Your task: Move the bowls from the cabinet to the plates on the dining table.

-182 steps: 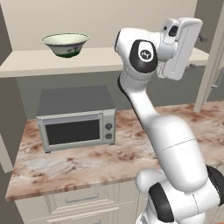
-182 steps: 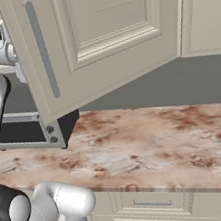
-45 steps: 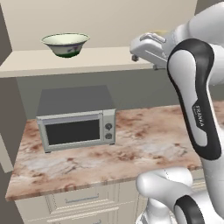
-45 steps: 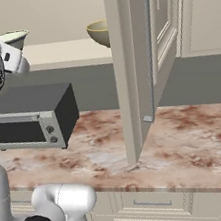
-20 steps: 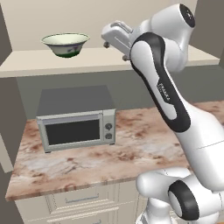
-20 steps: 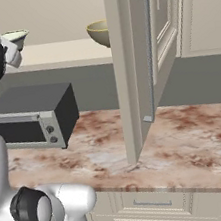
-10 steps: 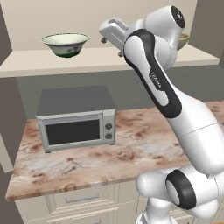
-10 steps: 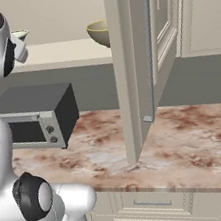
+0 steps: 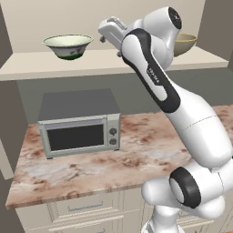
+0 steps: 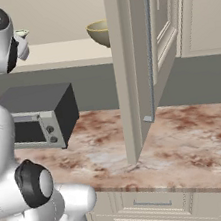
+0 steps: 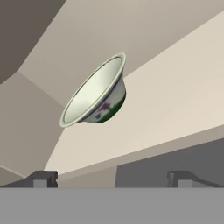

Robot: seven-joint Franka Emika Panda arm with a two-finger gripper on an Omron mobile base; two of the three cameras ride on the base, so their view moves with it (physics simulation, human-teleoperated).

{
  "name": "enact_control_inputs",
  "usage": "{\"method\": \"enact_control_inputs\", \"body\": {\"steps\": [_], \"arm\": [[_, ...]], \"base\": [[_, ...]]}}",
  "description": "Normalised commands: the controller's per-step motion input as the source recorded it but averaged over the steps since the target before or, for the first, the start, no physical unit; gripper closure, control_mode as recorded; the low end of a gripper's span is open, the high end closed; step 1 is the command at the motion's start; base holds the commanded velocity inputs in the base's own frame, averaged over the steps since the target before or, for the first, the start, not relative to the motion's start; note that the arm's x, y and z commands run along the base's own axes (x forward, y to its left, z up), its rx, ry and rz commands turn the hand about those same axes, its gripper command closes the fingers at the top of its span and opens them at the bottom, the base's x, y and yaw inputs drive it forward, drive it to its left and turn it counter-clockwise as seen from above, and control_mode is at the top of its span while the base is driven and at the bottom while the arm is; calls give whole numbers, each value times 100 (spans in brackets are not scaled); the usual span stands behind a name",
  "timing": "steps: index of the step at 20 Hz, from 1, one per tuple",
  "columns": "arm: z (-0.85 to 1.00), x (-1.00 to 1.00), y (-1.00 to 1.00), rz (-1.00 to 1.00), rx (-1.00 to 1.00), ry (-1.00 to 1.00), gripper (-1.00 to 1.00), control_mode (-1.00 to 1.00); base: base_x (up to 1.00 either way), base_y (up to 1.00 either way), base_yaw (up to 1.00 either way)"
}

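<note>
We aim at white bowl (image 9: 68, 46) on cabinet shelf (image 9: 41, 63), upright, left of fingers (image 9: 105, 34), well apart. Fingers wide open, holding nothing. In hand view bowl sits ahead, centred between tips. Tan bowl (image 9: 184, 43) behind arm.

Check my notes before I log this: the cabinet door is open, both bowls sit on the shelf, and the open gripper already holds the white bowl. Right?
One thing is wrong: the gripper holds nothing. In the hand view its open fingertips stand short of the white bowl, which sits on the shelf. The cabinet door is open, and the tan bowl is on the shelf too.
</note>
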Motion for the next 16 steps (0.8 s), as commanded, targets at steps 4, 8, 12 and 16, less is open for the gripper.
{"method": "enact_control_inputs", "body": {"steps": [4, 8, 12, 16], "arm": [[0, 38, 14, 0, 0, 0, -100, -100], [0, 39, 18, 0, 0, 0, -100, -100], [0, 38, 18, 0, 0, 0, -100, -100], [0, 34, 16, 0, 0, 0, -100, -100]], "base": [[0, 0, 0], [0, 0, 0], [0, 0, 0], [0, 0, 0]]}}
